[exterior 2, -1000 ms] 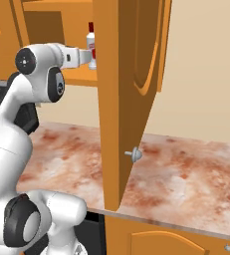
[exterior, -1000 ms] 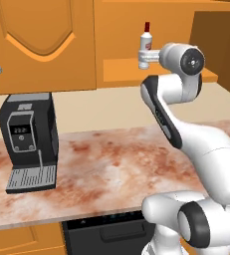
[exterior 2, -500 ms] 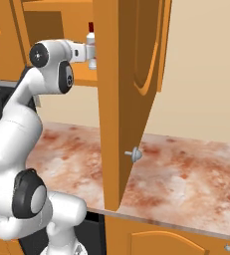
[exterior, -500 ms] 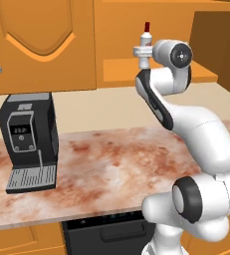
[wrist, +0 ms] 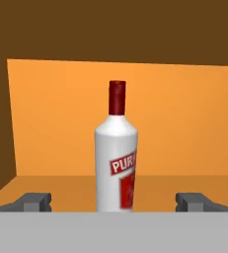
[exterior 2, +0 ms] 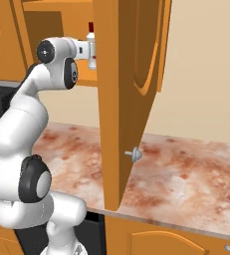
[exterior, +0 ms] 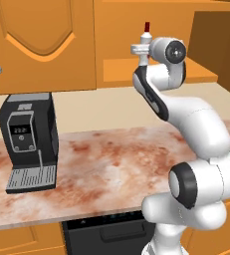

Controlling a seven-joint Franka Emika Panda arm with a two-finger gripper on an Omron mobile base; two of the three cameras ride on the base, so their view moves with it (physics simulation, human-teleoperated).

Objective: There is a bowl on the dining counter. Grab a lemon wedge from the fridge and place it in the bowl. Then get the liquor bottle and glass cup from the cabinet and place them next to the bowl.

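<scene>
- White liquor bottle (wrist: 115,163) with a red cap and red label stands upright on the orange cabinet shelf (wrist: 61,190), at the centre of the hand view.
- Tool (wrist: 116,201) is spread wide, one finger (wrist: 34,201) low on either side of the bottle, not touching it.
- Top centre of the left base view shows the bottle's red cap above the tool.
- An open cabinet door (exterior 2: 121,99) fills the middle of the right base view.
- Black coffee machine (exterior: 29,142) sits on the marbled desk (exterior: 111,169) at the left.
</scene>
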